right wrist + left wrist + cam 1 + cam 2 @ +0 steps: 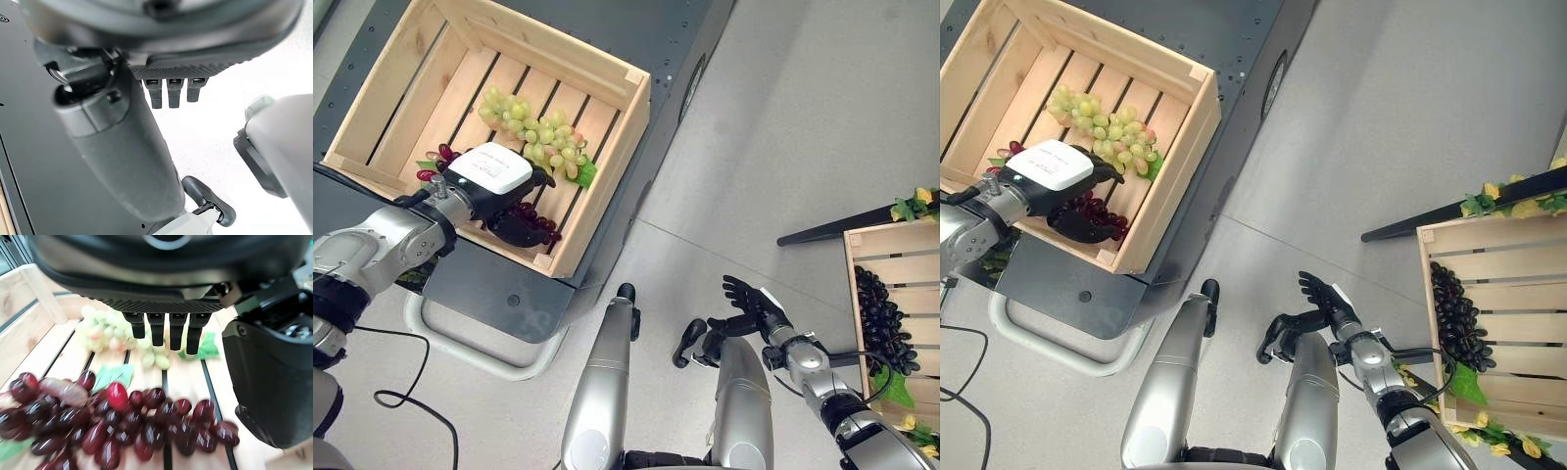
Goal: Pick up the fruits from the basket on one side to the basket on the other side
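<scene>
On the left, a slatted crate of pale wood (607, 186) sits on a dark grey stand (499, 289). The left hand (494, 186) hangs low inside it, over a bunch of dark red grapes (533, 223) lying near the crate's near wall. In the eye views the hand covers most of that bunch, and red grapes show on both sides of it. The left wrist view looks under the palm and shows the red grapes (127, 423) glossy, oval and tightly packed, with a green leaf among them. There the straight fingers (157, 328) point out over the fruit and the thumb stands apart at the side, so the hand is spread and grips nothing.

Farther back on the slats lies a bunch of pale green grapes (533, 132) with a leaf at its end, clear of the hand.

Rightward, the right hand (754, 305) hovers above the smooth grey floor (783, 127), fingers extended and empty.

At the far right stands a second wooden crate (1518, 304) holding a long bunch of black grapes (1454, 318), its rim trimmed with green leaves and yellow flowers.
</scene>
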Controlling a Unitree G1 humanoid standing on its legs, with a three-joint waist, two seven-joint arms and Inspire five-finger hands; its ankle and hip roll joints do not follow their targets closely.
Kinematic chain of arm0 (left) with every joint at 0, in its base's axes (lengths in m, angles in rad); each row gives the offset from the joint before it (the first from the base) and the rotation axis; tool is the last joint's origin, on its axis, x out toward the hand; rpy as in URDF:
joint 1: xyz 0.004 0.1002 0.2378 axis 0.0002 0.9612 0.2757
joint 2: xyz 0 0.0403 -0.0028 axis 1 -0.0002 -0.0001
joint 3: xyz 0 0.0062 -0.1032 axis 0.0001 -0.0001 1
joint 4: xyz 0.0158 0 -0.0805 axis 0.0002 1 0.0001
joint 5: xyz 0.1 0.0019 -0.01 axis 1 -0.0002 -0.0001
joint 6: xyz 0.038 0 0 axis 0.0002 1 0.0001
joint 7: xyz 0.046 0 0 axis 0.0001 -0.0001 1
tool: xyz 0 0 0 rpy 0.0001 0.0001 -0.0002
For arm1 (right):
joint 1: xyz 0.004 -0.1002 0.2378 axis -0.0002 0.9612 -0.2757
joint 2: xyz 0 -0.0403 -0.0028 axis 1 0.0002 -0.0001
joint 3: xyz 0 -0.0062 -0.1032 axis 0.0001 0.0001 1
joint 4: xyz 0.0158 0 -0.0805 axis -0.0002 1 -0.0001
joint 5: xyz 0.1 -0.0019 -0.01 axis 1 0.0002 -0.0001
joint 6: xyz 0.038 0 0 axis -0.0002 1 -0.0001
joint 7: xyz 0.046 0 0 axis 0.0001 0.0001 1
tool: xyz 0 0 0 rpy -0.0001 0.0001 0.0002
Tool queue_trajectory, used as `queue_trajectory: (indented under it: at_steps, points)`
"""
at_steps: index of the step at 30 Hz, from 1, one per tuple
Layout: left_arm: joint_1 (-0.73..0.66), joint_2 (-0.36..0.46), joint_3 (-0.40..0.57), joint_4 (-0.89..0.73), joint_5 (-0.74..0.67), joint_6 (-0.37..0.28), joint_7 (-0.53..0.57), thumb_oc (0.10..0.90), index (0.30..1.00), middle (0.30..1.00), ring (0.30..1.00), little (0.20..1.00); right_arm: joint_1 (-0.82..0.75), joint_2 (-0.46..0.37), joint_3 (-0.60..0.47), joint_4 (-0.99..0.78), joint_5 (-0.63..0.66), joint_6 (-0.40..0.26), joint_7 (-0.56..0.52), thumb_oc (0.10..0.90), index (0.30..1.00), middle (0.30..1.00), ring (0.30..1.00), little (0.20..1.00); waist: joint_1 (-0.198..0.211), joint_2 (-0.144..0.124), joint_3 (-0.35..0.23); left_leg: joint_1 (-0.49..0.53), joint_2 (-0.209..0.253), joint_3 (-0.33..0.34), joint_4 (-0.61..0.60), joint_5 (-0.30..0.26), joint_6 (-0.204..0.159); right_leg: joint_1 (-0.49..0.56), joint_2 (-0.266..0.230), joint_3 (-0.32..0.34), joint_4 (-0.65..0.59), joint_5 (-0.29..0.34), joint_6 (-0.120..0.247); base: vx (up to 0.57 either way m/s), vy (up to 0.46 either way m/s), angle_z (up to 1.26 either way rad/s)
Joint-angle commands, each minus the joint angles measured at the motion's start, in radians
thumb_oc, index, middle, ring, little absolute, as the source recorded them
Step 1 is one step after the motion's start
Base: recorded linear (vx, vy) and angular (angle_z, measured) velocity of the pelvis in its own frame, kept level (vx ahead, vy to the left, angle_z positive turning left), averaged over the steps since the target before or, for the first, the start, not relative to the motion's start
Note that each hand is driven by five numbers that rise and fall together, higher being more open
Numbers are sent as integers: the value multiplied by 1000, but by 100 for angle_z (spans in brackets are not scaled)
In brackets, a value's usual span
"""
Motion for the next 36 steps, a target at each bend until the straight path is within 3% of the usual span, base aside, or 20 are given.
queue_trajectory:
  at_steps: [1, 7, 15, 19, 26, 33, 36]
  points:
    - [-42, 136, 90, -34, -51, 32, -14, 800, 900, 900, 900, 900, 48, -59, -35, -42, 71, -100, 47, 800, 900, 900, 900, 900, 15, 24, -13, 114, -46, 65, -90, -80, 48, 50, 43, 11, -69, 106, -2, 0, 0, 0]
    - [-75, 138, 47, -37, -35, 20, -68, 800, 900, 900, 900, 900, 44, -58, -23, -74, 93, -92, 51, 800, 900, 900, 900, 900, 14, 19, -13, 91, -43, 61, -106, -69, 47, 22, 40, 7, -72, 127, 9, 0, 0, 0]
    - [-174, 144, -51, -40, 32, 132, -111, 800, 900, 900, 900, 900, 39, -58, -18, -62, 110, -115, 49, 800, 900, 900, 900, 900, 10, 16, -13, 46, -38, 58, -119, -61, 51, -27, 44, 3, -75, 142, 16, -16, 1, 3]
    - [-207, 143, -85, -33, 101, 118, -86, 800, 900, 900, 900, 900, 34, -58, -21, -57, 126, -120, 56, 800, 900, 900, 900, 900, 9, 8, -13, 26, -36, 56, -121, -57, 49, -46, 47, -2, -78, 153, 19, 0, 0, 0]
    - [-281, 137, -176, -50, 267, 192, -242, 800, 900, 900, 900, 900, 23, -54, -12, -60, 135, -142, 49, 800, 900, 900, 900, 900, 3, -7, -13, -15, -25, 47, -140, -43, 48, -90, 54, -7, -79, 174, 28, -28, -11, 4]
    - [-397, 113, -281, -21, 396, 328, -426, 800, 900, 900, 900, 900, 14, -50, -11, -37, 177, -190, 69, 800, 900, 900, 900, 900, -5, -31, -13, -53, -16, 35, -154, -31, 48, -127, 58, -22, -85, 197, 38, -29, -39, 2]
    - [-415, 111, -294, -32, 432, 346, -478, 800, 900, 900, 900, 900, 13, -48, -15, -33, 189, -196, 71, 800, 900, 900, 900, 900, -1, -39, -13, -66, -18, 26, -161, -25, 46, -141, 57, -31, -84, 208, 43, -20, -47, 6]
